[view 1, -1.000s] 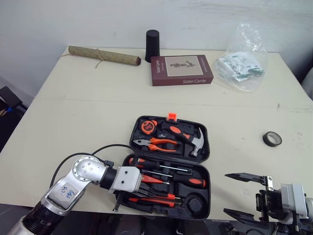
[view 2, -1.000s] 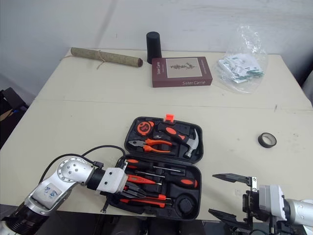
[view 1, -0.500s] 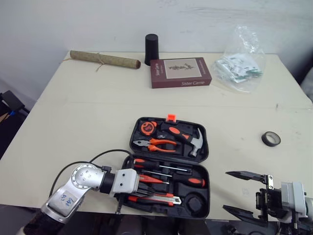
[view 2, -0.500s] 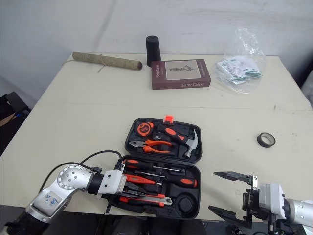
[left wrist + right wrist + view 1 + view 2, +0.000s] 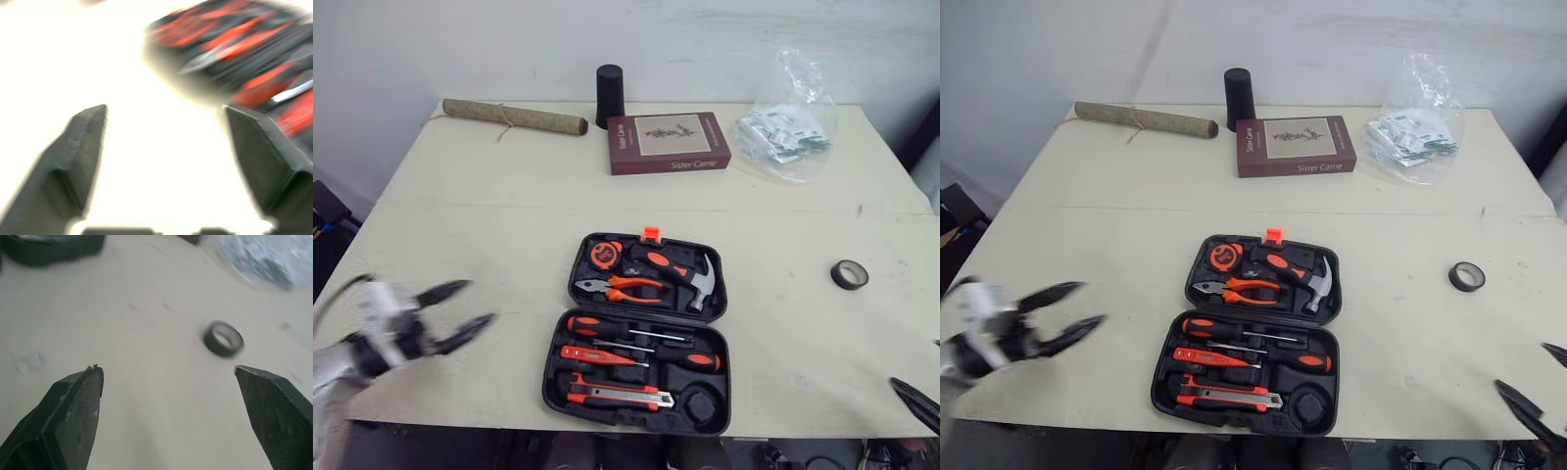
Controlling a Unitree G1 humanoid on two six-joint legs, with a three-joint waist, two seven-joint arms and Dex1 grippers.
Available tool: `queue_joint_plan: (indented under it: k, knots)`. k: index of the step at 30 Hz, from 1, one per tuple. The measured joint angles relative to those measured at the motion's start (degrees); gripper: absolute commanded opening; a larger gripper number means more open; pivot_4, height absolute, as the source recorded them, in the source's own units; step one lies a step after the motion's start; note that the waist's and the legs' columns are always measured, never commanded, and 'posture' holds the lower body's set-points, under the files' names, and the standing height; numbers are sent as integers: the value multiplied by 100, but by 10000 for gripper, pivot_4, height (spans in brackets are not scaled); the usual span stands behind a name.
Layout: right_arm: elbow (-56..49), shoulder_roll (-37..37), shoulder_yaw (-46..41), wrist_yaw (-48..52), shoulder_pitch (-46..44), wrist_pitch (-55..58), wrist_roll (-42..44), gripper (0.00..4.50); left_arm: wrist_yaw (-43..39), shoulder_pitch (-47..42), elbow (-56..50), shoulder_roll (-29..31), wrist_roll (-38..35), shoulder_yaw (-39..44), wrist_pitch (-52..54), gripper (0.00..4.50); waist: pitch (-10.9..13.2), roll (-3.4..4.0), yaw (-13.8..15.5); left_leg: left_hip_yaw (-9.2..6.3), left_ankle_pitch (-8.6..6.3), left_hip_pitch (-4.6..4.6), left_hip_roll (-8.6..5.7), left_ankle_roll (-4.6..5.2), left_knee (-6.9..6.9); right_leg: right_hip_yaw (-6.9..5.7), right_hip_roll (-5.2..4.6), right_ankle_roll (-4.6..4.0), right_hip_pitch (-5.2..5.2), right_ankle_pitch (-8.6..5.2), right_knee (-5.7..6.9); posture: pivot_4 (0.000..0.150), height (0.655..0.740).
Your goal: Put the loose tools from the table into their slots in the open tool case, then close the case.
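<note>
Spread wide and holding nothing, the left gripper point(image 5: 478, 302) hovered over the bare near-left part of the table point(image 5: 489, 225), well apart from the tool case point(image 5: 717, 294). One second earlier it had been down among the tools in the near half of the case, and half a second earlier it had been at the utility knife point(image 5: 617, 395); it had since drawn clear to the left. The right gripper point(image 5: 167, 369) was at the near right edge, fingers also set wide with nothing between them, and it had moved further right than before.

The case lay open and flat at the near middle of the table, in the same place as earlier. The knife rested along its nearest slot, with the screwdrivers point(image 5: 636, 343) in the rows just behind it. In the far half sat the pliers point(image 5: 622, 286), the hammer point(image 5: 683, 271) and the tape measure point(image 5: 607, 255), unchanged.

One tape roll point(image 5: 849, 273) lay loose on the table to the right of the case, well apart from it and unmoved.

Along the far edge stood a book point(image 5: 668, 143), a black cup point(image 5: 609, 95), a rolled mat point(image 5: 514, 116) and a plastic bag point(image 5: 783, 132), all as before.
</note>
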Motion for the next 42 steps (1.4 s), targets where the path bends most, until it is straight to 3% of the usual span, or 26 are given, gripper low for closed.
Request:
queue_joint_plan:
  k: [5, 9, 13, 16, 17, 21, 26, 28, 32, 42]
  knots:
    - [192, 131, -175, -784, -254, 32, -62, 45000, 173, 106, 1027, -13, 166, 712, -338, 44869, 5, -27, -35, -3, -20, 2, -3, -28, -3, 9, -19, 6, 2, 5, -5, 1500, 7400]
    - [-336, 174, 64, -1347, -536, 470, -89, 45000, 257, -33, 684, -136, 90, 667, -249, 44869, 9, -20, -35, -3, -20, -2, -4, -38, -12, 11, -23, 5, -5, 4, -8, 1500, 7400]
    - [-1005, -141, 543, -1958, -947, 1275, -252, 45000, 289, -251, -168, -321, -64, 107, 23, 44869, 12, -3, -41, 0, 1, -6, -7, -66, -12, 14, -25, 6, -10, 5, -4, 1500, 7400]
    - [-1599, -1275, 871, -2300, -1364, 2643, -438, 45000, 335, -733, -1157, -305, -317, -481, 455, 44869, 13, -1, -34, 3, 27, -8, -6, -45, -21, 8, -12, 4, -13, 4, 0, 1500, 7400]
    - [-1787, -1943, 1126, -2139, -1554, 3299, -405, 45000, 277, -961, -1473, -216, -437, -758, 696, 44869, 16, 3, -45, 9, 31, -8, -5, -40, -22, 8, -6, 4, -14, 4, 2, 1500, 7400]
    - [-2136, -3280, 1723, -1605, -2281, 4651, -147, 45000, 82, -1570, -2191, -90, -758, -1550, 1299, 44869, 21, -2, -36, 9, 37, -8, -5, -32, -19, 7, -4, 5, -13, 4, 6, 1500, 7400]
    - [-2125, -4114, 2990, -1025, -3247, 5607, -110, 45000, 106, -2298, -2306, -352, -707, -2335, 1563, 44869, 30, -16, -9, 3, 38, -22, -7, -33, -7, -3, -2, 6, -12, 5, 1, 1500, 7400]
    - [-1833, -4144, 3607, -853, -3634, 5631, -391, 45000, 135, -2448, -2225, -483, -555, -2510, 1536, 44869, 36, -24, -17, 6, 38, -25, -10, -32, 9, -2, -1, 10, -10, 6, 0, 1500, 7400]
    - [-906, -4183, 4494, -582, -4323, 5290, -1205, 32104, 174, -2636, -2209, -681, -458, -2795, 1537, 45000, 46, -24, -35, 16, 38, -34, -15, -25, 23, 6, -4, 24, -11, 14, -6, 1500, 7400]
    - [1502, -3425, 5946, 127, -6802, 4415, -2911, 32104, 11, -2766, -2308, -928, -254, -3422, 1466, 45000, 58, -12, -84, 33, 45, -25, -3, -37, 25, 19, 15, 23, -21, 13, 6, 1500, 7400]
